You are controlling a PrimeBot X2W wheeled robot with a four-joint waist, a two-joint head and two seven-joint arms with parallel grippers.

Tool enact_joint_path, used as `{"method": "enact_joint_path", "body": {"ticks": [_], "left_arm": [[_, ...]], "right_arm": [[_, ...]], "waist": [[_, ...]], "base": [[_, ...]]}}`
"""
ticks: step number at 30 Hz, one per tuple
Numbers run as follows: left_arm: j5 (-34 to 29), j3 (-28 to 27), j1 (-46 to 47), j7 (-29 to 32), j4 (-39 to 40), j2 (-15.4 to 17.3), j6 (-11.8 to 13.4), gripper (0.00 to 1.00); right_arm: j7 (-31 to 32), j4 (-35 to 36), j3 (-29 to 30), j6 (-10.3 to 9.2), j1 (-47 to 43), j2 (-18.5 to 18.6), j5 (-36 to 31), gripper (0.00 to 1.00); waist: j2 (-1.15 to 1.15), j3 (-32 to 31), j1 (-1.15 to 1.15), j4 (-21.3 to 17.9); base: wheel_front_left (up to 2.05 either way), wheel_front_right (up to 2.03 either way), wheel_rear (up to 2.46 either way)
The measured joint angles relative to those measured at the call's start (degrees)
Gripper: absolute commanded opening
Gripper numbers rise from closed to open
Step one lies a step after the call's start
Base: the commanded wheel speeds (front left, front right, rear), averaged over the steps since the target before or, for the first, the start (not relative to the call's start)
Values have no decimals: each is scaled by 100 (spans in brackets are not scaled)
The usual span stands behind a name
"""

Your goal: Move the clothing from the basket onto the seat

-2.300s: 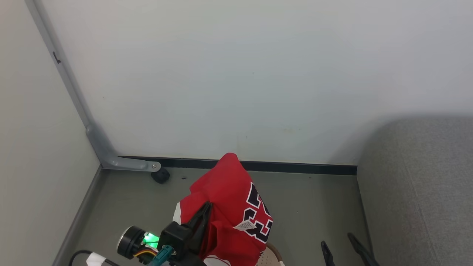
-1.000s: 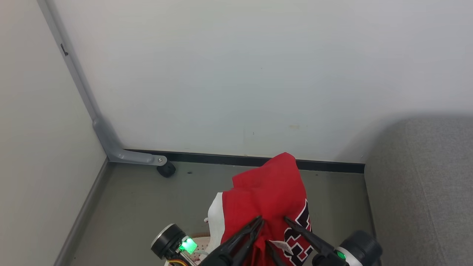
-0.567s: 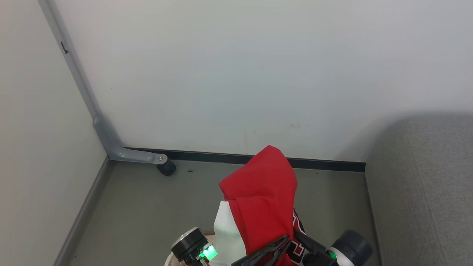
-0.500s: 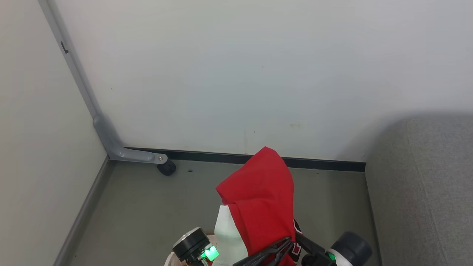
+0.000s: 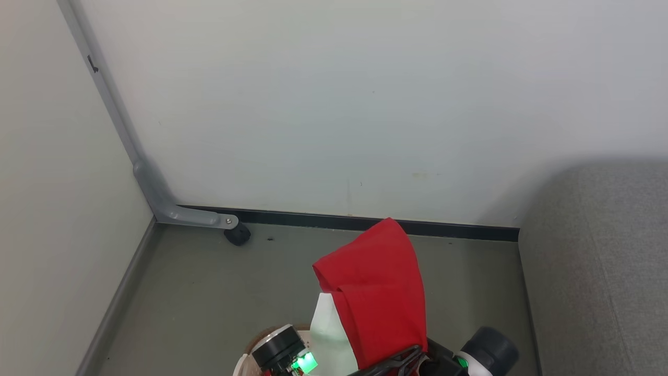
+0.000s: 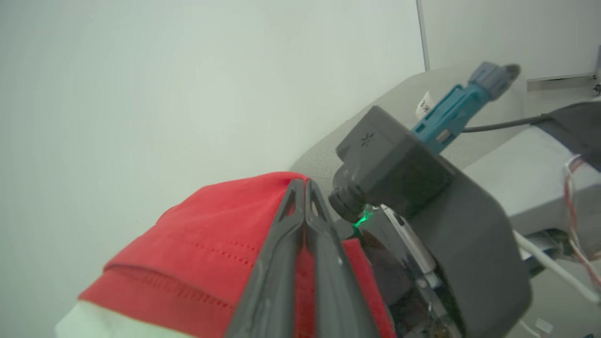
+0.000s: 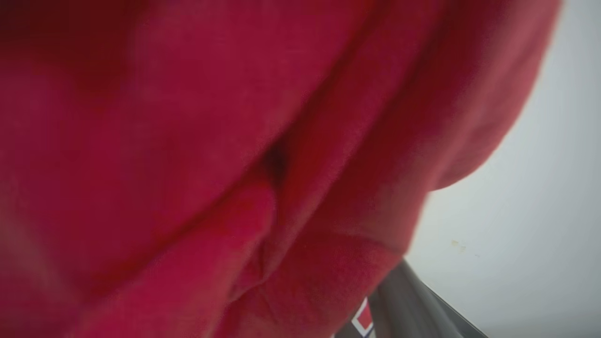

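The clothing (image 5: 373, 292), one red garment, hangs lifted over the floor, short of the grey seat (image 5: 595, 271) on the right and up out of the basket (image 5: 259, 337). The left gripper (image 6: 300, 188) is pinched tight on the fabric, and the right gripper (image 5: 437, 350) is spread wide beside it. The carry across and the release are not yet done.

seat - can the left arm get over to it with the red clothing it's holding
Probably yes. The left gripper is shut on the clothing, and the seat lies to its right across the floor. The right gripper sits close on that side and may need to shift first.
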State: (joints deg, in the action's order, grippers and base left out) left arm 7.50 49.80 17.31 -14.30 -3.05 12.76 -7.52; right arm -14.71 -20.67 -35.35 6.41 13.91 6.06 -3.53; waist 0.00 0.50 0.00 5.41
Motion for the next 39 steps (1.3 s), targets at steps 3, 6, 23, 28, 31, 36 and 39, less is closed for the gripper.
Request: {"method": "enact_joint_path", "body": {"ticks": [3,6,23,28,31,36,39], "left_arm": [[19,64,1,0,14,23,0,0],[52,74,15,0,26,31,0,0],[410,-415,-27,-1,-186,-96,156,100],[476,-821,-49,-2,-491,-178,514,100],[566,-1023,-71,-2,-619,-185,654,100],[611,-1310,-140,-2,-892,-167,889,100],[644,-1443,-143,-2,-1051,-155,973,100]], "right_arm": [[0,-46,7,-1,15,-14,7,44],[0,-87,7,-3,24,-33,33,0],[0,-137,293,-188,17,-54,311,0],[1,-42,370,-201,10,-10,345,0],[1,15,427,-241,10,48,354,0],[1,137,548,-257,8,152,361,0],[1,199,610,-297,5,185,402,0]], "waist": [[0,1,0,18],[0,-3,0,38],[0,-35,0,56],[0,-31,0,38],[0,-32,0,26],[0,-35,0,8],[0,-39,0,-1]], "base": [[0,0,0],[0,0,0],[0,0,0],[0,0,0],[0,0,0],[0,0,0],[0,0,0]]}}
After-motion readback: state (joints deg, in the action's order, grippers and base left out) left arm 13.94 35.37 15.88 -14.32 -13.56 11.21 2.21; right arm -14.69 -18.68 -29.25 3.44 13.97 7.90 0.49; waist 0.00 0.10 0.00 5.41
